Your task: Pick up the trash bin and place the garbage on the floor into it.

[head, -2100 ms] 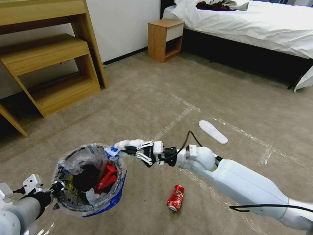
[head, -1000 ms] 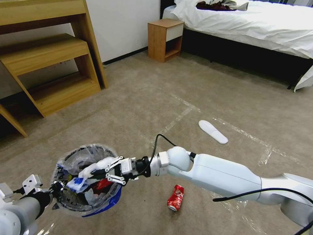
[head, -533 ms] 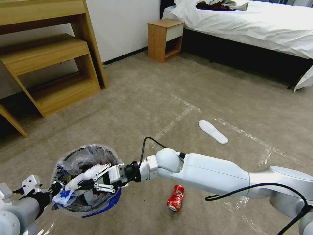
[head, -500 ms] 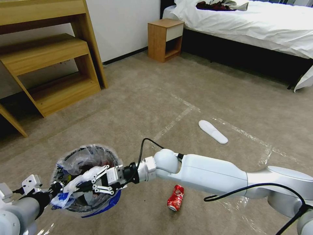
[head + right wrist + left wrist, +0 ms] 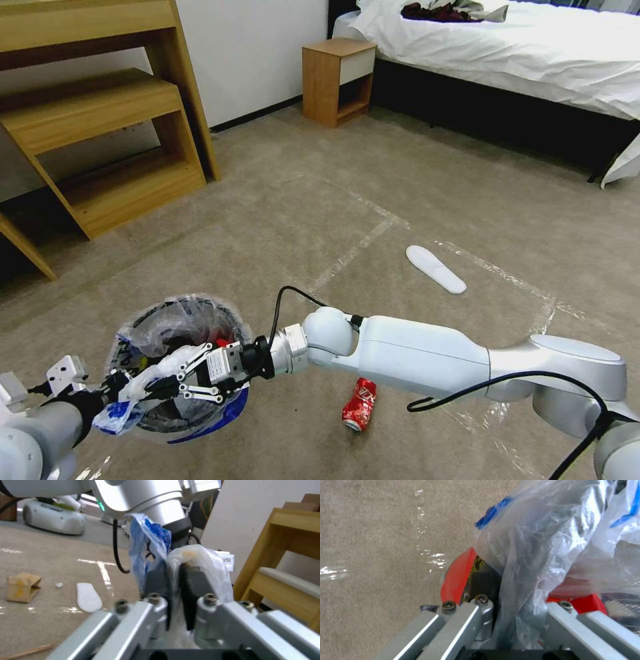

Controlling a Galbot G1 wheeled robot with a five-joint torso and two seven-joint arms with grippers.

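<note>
The trash bin (image 5: 175, 319), lined with crinkled clear plastic, hangs at the lower left with my left gripper (image 5: 117, 386) shut on its near rim. The left wrist view shows that gripper (image 5: 520, 602) clamping the rim and the liner. My right gripper (image 5: 160, 385) reaches across the bin's opening, shut on a white and blue plastic bag (image 5: 115, 415) that droops past the rim. Its black pads (image 5: 160, 580) pinch the bag (image 5: 150, 537). A crushed red can (image 5: 359, 403) and a white insole (image 5: 435, 268) lie on the floor (image 5: 300, 200).
A wooden shelf unit (image 5: 100, 127) stands at the left, with a nightstand (image 5: 337, 80) and a bed (image 5: 520, 53) at the back. In the right wrist view an insole (image 5: 88, 597), a brown cardboard scrap (image 5: 21, 587) and a wooden stick (image 5: 23, 652) lie on the carpet.
My right arm has carried the plastic bag leftward from the bin's right rim across its opening to the left side. The bin, can and insole have stayed put.
</note>
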